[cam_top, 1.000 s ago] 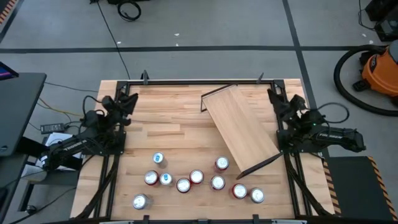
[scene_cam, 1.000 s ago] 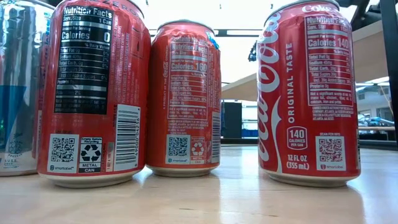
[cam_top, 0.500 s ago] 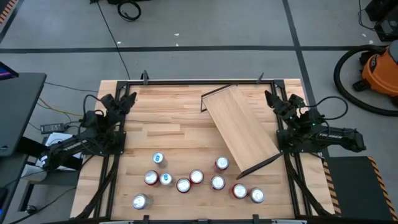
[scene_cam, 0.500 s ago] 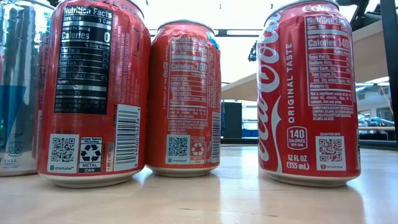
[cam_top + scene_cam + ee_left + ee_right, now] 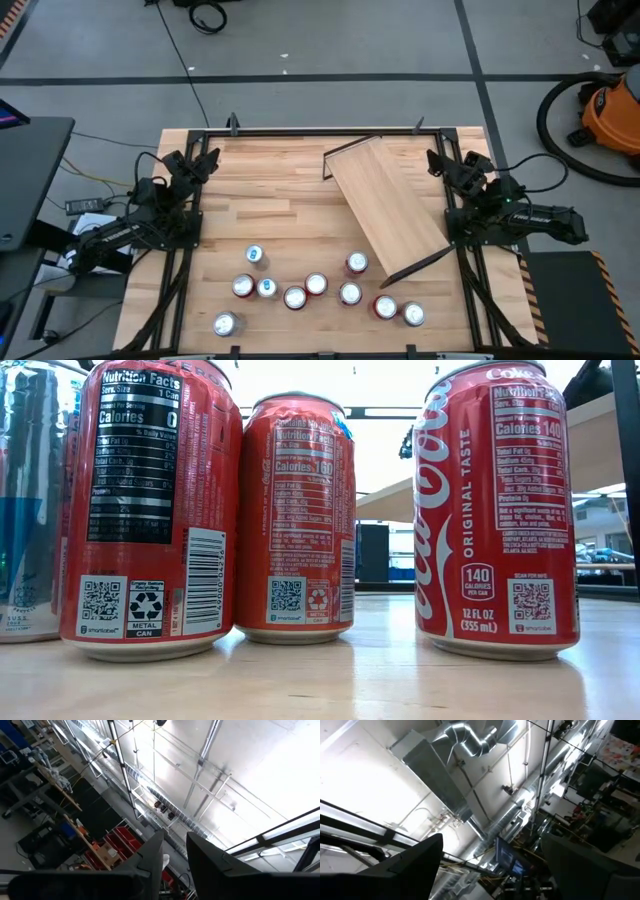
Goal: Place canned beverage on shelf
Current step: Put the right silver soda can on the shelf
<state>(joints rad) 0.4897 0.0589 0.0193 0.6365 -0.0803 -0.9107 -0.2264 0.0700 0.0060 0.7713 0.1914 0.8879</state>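
Left gripper point(image 5: 207, 157) part open, right gripper point(image 5: 447, 160) agape

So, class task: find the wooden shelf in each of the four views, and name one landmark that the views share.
High view: the shelf lies diagonally on the table's right half, behind the cans.
Low view: its pale underside slopes across the upper right, behind the Coca-Cola can.
Left wrist view: not in it.
Right wrist view: not in it.
Shared landmark: the cluster of cans, in the high and low views only.
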